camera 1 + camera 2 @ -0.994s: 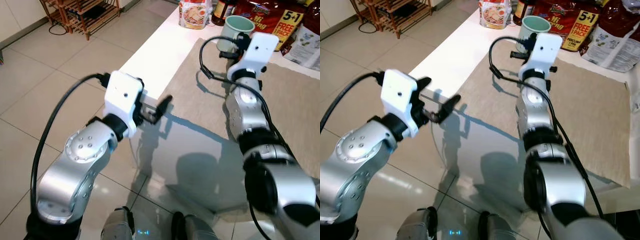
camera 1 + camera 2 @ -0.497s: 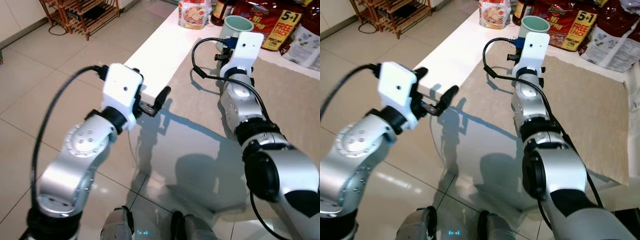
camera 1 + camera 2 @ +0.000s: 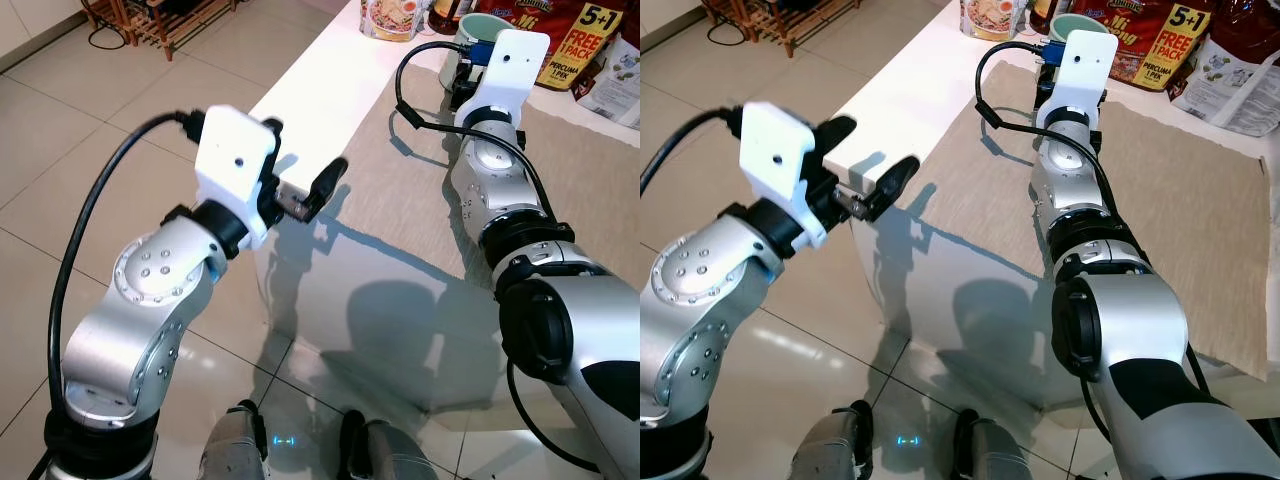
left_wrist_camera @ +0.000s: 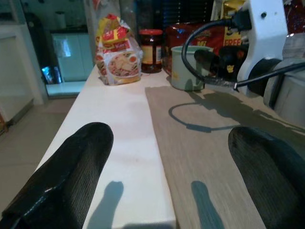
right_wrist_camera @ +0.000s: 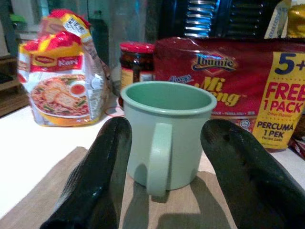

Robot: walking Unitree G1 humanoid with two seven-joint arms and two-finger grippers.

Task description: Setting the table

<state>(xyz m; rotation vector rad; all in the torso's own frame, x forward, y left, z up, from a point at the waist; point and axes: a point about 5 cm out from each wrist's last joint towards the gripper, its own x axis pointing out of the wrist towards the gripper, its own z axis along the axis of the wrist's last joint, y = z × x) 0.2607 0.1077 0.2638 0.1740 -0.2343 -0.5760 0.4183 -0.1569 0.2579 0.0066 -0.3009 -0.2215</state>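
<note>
Presently the right gripper [image 5: 164, 157] is spread wide, empty, fingers flanking the green mug [image 5: 167, 133] at the placemat's [image 3: 1160, 200] far edge, untouched. Step in hand: the approach. Next: advance, close on the body. Left gripper [image 3: 868, 165] hovers open, idle, near-left.

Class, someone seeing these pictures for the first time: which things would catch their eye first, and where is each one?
First the pale green mug at the far edge of the beige table mat, with the right gripper open just short of it, handle facing the gripper. Behind it stand the bright red noodle pack and a yellow noodle bag. The left gripper hovers open over the white table's near corner.
</note>
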